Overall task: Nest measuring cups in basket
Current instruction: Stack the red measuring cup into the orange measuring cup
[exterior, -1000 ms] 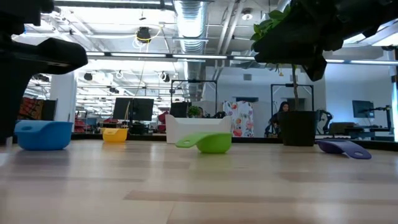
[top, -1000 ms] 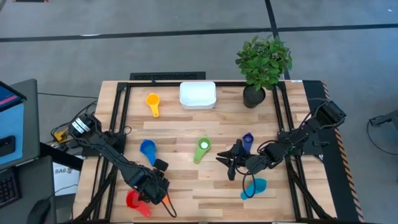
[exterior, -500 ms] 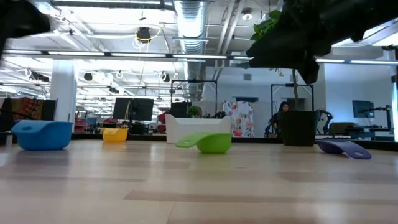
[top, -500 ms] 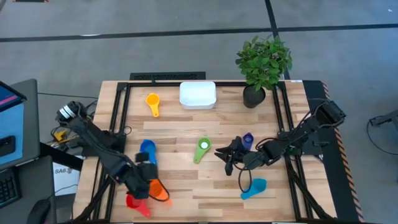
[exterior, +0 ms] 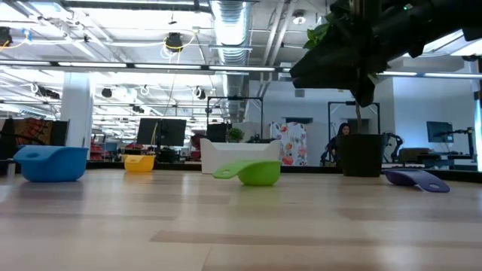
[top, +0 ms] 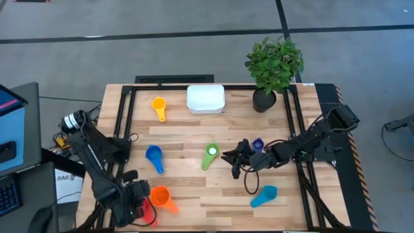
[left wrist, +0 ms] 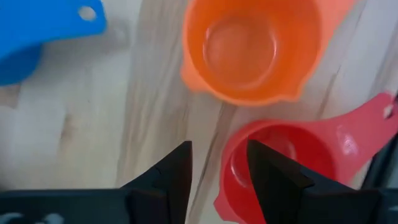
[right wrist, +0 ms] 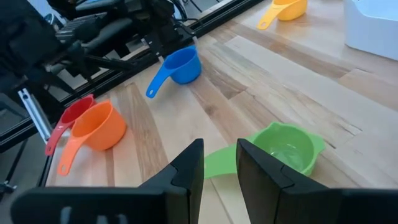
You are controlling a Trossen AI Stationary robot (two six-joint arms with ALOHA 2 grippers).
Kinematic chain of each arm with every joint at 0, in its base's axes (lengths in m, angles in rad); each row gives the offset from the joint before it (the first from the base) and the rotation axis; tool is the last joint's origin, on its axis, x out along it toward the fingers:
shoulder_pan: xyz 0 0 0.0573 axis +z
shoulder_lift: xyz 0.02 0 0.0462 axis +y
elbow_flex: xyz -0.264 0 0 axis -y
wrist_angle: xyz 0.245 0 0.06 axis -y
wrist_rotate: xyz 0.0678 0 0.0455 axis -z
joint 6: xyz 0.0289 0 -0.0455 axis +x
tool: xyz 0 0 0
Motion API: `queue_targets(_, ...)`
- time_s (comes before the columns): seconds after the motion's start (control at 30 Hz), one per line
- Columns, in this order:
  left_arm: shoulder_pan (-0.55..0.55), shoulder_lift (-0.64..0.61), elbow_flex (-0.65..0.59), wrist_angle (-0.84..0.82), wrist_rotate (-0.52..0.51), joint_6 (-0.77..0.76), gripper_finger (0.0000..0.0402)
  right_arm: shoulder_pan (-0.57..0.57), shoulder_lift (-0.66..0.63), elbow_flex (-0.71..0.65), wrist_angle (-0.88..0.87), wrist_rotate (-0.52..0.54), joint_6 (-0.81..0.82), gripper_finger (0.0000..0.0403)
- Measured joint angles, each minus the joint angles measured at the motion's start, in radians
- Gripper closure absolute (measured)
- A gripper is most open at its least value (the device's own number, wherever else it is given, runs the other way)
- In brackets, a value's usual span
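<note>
Left end effector (left wrist: pixel 219 171), fingers slightly apart and empty, hovers over the red cup (left wrist: pixel 280 165) at the worktop's (top: pixel 194 194) seven-o'clock corner, the orange cup (top: pixel 160 196) just beside it. Right end effector (top: pixel 234 157), fingers narrowly apart, hangs near the green cup (top: pixel 210 154) at centre, its handle pointing to seven o'clock. The white basket (top: pixel 206 98) sits at twelve o'clock, the yellow cup (top: pixel 158 105) beside it. A white label by the table's left edge reads roughly "SA6".

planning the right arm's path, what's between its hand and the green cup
Nothing. The right wrist view shows the hand open just short of the green cup, with nothing in between. The high view shows bare wood between them.
</note>
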Motion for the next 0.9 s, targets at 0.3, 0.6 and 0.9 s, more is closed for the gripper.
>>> queue_targets(0.3, 0.001, 0.127, 0.000, 0.022, 0.168, -0.008, 0.0259, -0.007, 0.000, 0.000, 0.000, -0.024, -0.017, 0.0284)
queue_targets(0.6, 0.014, 0.127, 0.000, 0.018, 0.210, 0.054, 0.0341, -0.008, 0.000, 0.000, 0.000, -0.024, -0.023, 0.0284)
queue_targets(0.9, 0.044, 0.028, 0.000, 0.004, 0.285, 0.082, 0.0391, -0.005, 0.000, 0.000, 0.000, -0.024, -0.023, 0.0284)
